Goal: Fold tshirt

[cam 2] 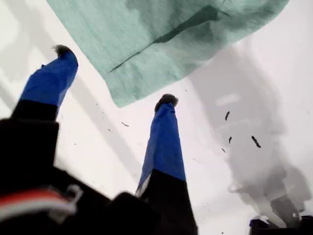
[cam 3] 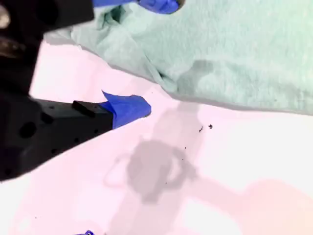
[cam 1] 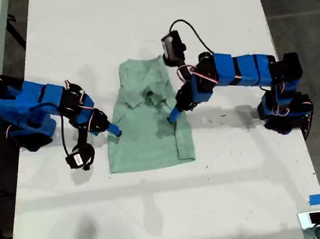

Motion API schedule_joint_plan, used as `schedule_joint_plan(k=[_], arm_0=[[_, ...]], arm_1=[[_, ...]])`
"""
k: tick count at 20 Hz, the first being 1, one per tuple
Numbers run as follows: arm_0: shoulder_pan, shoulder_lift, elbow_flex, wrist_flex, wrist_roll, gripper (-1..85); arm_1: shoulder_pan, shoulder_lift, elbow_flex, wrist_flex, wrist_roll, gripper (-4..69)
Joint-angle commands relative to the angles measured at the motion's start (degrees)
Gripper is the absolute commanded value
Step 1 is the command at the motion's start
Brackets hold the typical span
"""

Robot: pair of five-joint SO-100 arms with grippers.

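The tshirt (cam 1: 148, 121) lies flat in the middle of the white counter (cam 1: 160, 213). In the exterior view its long axis runs from the top of the frame to the bottom, with the neck end toward the top. One side is already turned in as a strip along the exterior view's right edge of the cloth.

Look at my first claw (cam 2: 114, 74). It stands wide open with nothing in it. A corner of the shirt points back at it from the upper middle of that frame, just past the two blue tips, and bare counter lies under the fingers.

My second claw (cam 3: 159, 56) is also parted and empty. It straddles a hem: one finger sits over the cloth at the top of that frame, and the other is over bare counter at the centre left. The rumpled edge runs between them.

I cannot tell you from the wrist views which arm carries which claw. In the exterior view, the arm at the left (cam 1: 34, 103) has its tip at the shirt's edge beside a sleeve. The arm at the right (cam 1: 236, 71) reaches over the folded strip. Both are about equally near.

I judge that the next fold turns on that straddled hem, since it needs only a lowering and a closing.
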Motion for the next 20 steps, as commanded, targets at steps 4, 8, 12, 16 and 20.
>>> schedule_joint_plan(k=[4,8,12,16,20], arm_0=[[0.88,-4.75,-0.7,-10.28,-1.23,30.7],[-0.35,-1.32,9.32,-19.42,-3.25,30.4],[-0.97,7.47,20.65,-23.64,-6.94,30.2],[-1.85,15.03,28.92,-27.6,-8.44,29.3],[-2.2,10.37,29.44,-32.87,-8.09,23.3]], arm_1=[[-0.26,5.63,0.79,0.09,-1.05,34.8],[-1.32,7.12,3.43,-0.62,-0.53,34.9],[-2.02,7.03,3.69,-0.62,-0.7,34.8],[-2.64,6.86,4.57,-1.23,-0.44,34.6],[-3.08,6.77,4.75,-1.76,0.09,34.4]])
